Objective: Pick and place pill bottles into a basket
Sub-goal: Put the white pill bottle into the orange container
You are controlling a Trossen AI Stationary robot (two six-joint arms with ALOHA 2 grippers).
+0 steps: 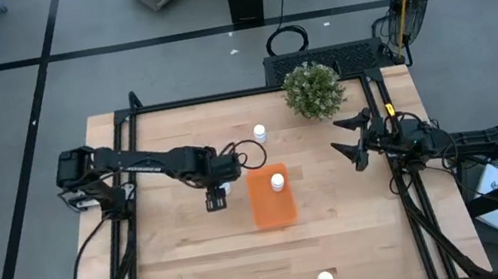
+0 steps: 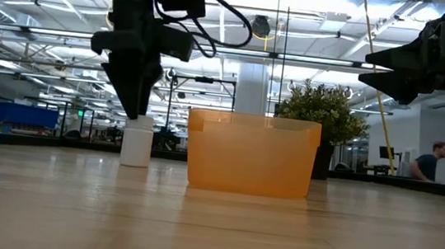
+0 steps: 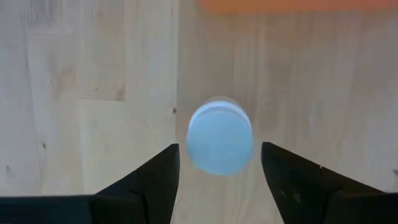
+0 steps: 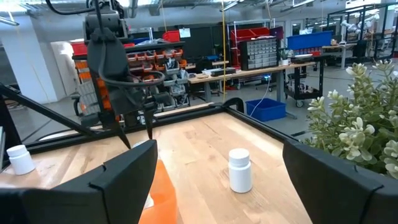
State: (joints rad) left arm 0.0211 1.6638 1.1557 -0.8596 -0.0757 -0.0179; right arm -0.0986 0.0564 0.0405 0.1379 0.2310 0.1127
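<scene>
I'm hovering my left gripper (image 1: 217, 197) straight over a pill bottle (image 3: 220, 138) standing on the table (image 1: 348, 245) just beside the orange basket (image 1: 271, 207); my fingers (image 3: 155, 180) are sitting parted just above its cap, not touching it. One bottle (image 1: 278, 182) is resting inside the basket. My right gripper (image 1: 351, 143) is waiting wide open near the plant (image 1: 313, 89).

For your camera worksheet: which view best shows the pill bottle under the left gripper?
The left wrist view: the bottle sits centred beneath the open fingers. The low view shows its side, the high view only a speck, and in the right wrist view I cannot pick it out.
</scene>
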